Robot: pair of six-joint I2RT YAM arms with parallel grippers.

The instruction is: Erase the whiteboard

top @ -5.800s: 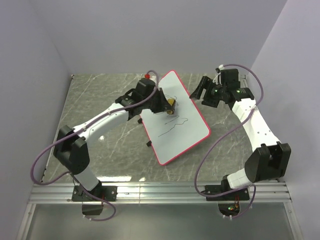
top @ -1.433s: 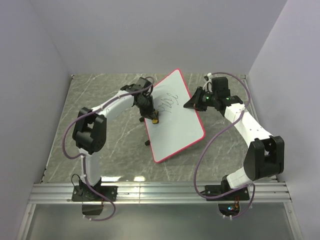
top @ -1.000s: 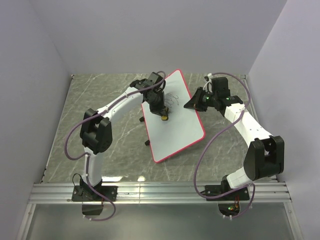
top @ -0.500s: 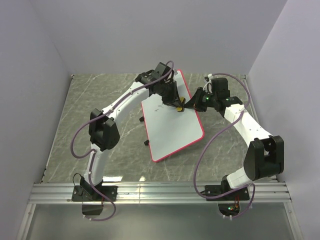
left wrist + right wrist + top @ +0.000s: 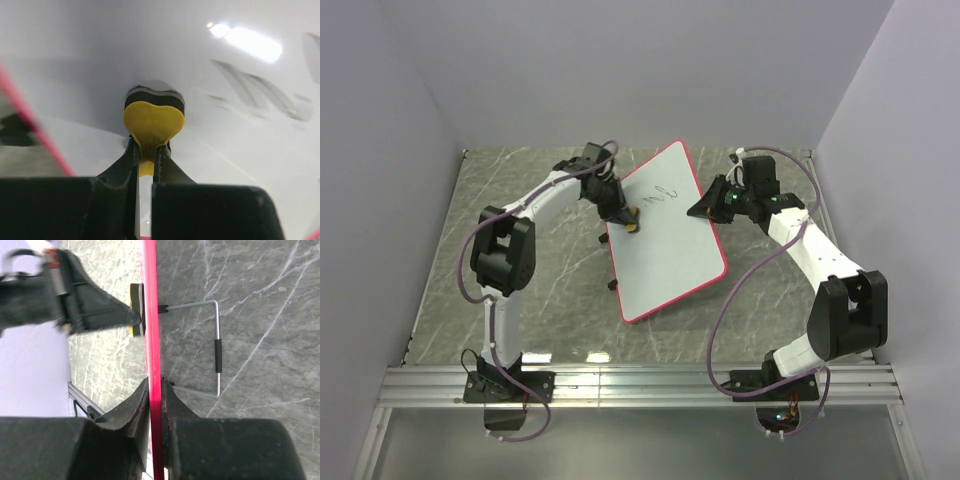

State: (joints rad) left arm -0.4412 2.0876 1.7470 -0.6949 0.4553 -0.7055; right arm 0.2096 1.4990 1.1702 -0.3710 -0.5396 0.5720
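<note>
The left gripper is clenched on a yellow eraser, pressing it against the whiteboard near its left edge. The right gripper pinches the board's red right edge. The board stands tilted on the worktop, with black scribbles on its upper part.
</note>
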